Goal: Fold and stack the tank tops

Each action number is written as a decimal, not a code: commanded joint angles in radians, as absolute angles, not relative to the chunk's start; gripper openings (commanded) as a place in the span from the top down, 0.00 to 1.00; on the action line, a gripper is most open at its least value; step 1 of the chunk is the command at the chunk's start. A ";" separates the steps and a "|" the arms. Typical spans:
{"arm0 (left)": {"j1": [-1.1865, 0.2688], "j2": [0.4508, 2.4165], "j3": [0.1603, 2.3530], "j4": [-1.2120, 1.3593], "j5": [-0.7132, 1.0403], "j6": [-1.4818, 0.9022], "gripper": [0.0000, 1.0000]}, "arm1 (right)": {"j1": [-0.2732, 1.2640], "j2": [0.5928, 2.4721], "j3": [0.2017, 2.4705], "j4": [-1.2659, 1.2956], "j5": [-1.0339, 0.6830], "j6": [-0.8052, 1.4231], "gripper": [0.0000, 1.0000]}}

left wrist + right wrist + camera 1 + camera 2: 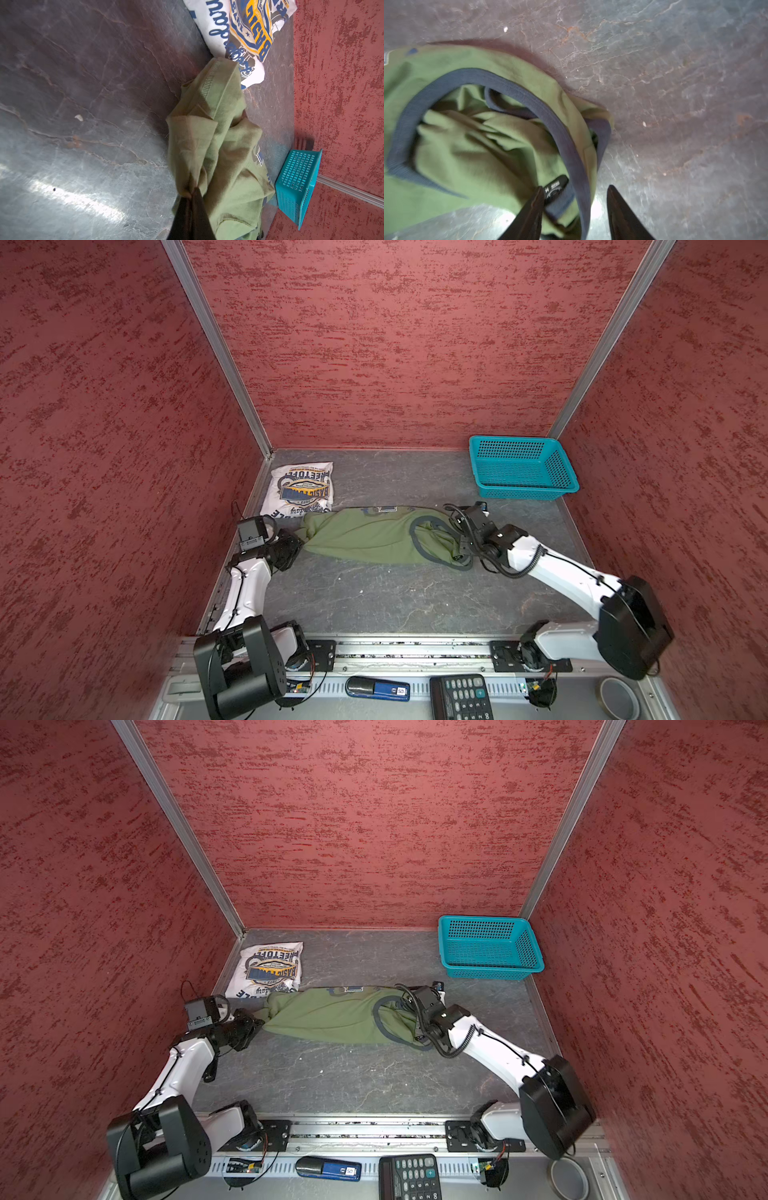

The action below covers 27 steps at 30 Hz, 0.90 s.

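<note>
Two tank tops lay on the grey marbled tabletop [395,601]. In both top views the white tank top [301,489], folded into a compact rectangle with its navy and yellow print upward, sat left of the frame's centre, near the back left corner of the tabletop. The olive green tank top [365,537] stretched crosswise through the middle of the frame, just below the white one and meeting its lower edge. It was bunched rather than flat, with its trimmed neck opening toward the right. The left gripper [192,192], at the garment's left end, was closed tight on a gathered corner of the olive cloth, as the left wrist view showed. The right gripper [575,187], at the garment's right end, had its jaws standing apart. In the right wrist view one finger [533,207] touched the cloth beside a black label [556,187], a strip of grey-blue trim [579,166] ran between the jaws, and nothing was clamped. A teal perforated basket [521,466] stood right of centre against the back wall, well apart from both garments.
</note>
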State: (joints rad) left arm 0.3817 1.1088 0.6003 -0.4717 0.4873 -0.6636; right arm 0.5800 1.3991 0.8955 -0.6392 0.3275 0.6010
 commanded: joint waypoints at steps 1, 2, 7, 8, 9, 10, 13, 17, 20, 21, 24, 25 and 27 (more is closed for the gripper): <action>0.385 1.089 0.629 -0.467 0.499 -0.640 1.00 | 0.572 1.492 0.948 -0.653 0.367 0.525 0.51; 0.385 1.088 0.627 -0.468 0.498 -0.640 1.00 | 0.572 1.517 0.955 -0.659 0.368 0.516 0.52; 0.385 1.094 0.615 -0.449 0.500 -0.646 1.00 | 0.572 1.599 0.973 -0.651 0.381 0.493 0.53; 0.385 1.100 0.612 -0.445 0.501 -0.645 1.00 | 0.572 1.611 0.976 -0.652 0.395 0.492 0.53; 0.385 1.105 0.614 -0.442 0.504 -0.646 1.00 | 0.572 1.624 0.977 -0.650 0.408 0.491 0.53; 0.385 1.112 0.615 -0.440 0.505 -0.646 1.00 | 0.573 1.638 0.981 -0.651 0.427 0.489 0.52; 0.385 1.123 0.618 -0.438 0.508 -0.644 1.00 | 0.572 1.684 0.997 -0.654 0.479 0.482 0.52; 0.385 1.117 0.623 -0.440 0.505 -0.645 1.00 | 0.571 1.714 1.019 -0.658 0.556 0.480 0.57; 0.386 1.115 0.627 -0.444 0.503 -0.644 1.00 | 0.565 1.714 1.038 -0.659 0.590 0.470 0.64; 0.385 1.117 0.627 -0.446 0.503 -0.643 1.00 | 0.562 1.715 1.043 -0.661 0.592 0.468 0.66; 0.386 1.118 0.628 -0.448 0.502 -0.644 1.00 | 0.549 1.710 1.051 -0.646 0.595 0.458 0.71; 0.385 1.115 0.626 -0.448 0.502 -0.643 1.00 | 0.543 1.712 1.055 -0.642 0.594 0.454 0.73; 0.385 1.115 0.627 -0.448 0.499 -0.643 1.00 | 0.530 1.726 1.060 -0.637 0.592 0.448 0.75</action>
